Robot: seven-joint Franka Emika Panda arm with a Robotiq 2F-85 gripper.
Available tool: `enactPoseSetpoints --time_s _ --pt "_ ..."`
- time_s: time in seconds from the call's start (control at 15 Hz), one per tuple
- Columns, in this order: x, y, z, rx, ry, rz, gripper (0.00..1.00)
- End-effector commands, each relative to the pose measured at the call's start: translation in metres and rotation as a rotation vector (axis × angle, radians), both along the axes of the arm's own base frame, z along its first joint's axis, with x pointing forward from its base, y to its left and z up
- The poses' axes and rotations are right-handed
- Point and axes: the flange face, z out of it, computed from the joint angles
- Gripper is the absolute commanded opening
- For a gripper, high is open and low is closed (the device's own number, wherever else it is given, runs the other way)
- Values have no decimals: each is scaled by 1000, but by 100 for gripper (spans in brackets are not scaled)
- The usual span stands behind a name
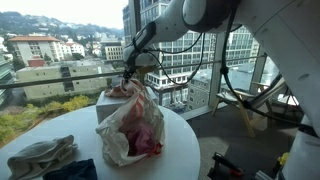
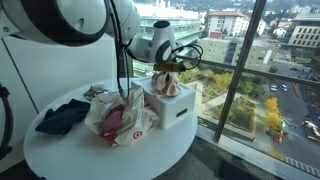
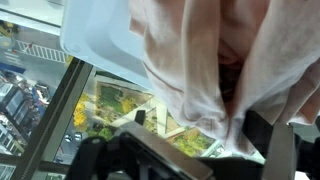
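Note:
My gripper (image 1: 128, 78) (image 2: 168, 67) hangs over a white box (image 1: 106, 106) (image 2: 178, 110) at the window side of a round white table (image 1: 180, 145) (image 2: 60, 150). It is open over a pale pink cloth (image 1: 124, 91) (image 2: 168, 85) that lies on the top of the box. In the wrist view the cloth (image 3: 195, 60) fills the upper frame and bunches between the fingers (image 3: 236, 140). The box's white edge (image 3: 95, 40) shows behind it.
A white plastic bag (image 1: 135, 130) (image 2: 120, 118) with red and pink contents lies next to the box. A grey cloth (image 1: 40, 155) (image 2: 96, 92) and a dark blue cloth (image 1: 75, 170) (image 2: 62, 115) lie on the table. Floor-to-ceiling windows stand close behind the table.

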Motion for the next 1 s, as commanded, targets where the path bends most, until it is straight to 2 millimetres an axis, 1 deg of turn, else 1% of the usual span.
enactPoseSetpoints --time_s 0.0,0.13,0.2,0.27,0.33,0.4,0.47,0.53,0.6,0.67,0.93 --pt "20 -8 -25 -71 -39 -102 100" --pt "21 -4 -37 -61 -19 -129 100" --pt "21 2 -39 -50 -12 -128 98" --pt "20 9 -39 -37 -9 -123 74" --pt "19 15 -39 -25 -8 -124 73" --pt "17 22 -35 -11 -8 -119 70" --pt "16 28 -32 -6 -15 -120 63" --pt "15 32 -29 0 -17 -124 53" --pt "13 35 -27 13 -13 -132 45" --pt "10 36 -26 31 -11 -145 39" --pt "-4 42 -21 158 29 -166 8"
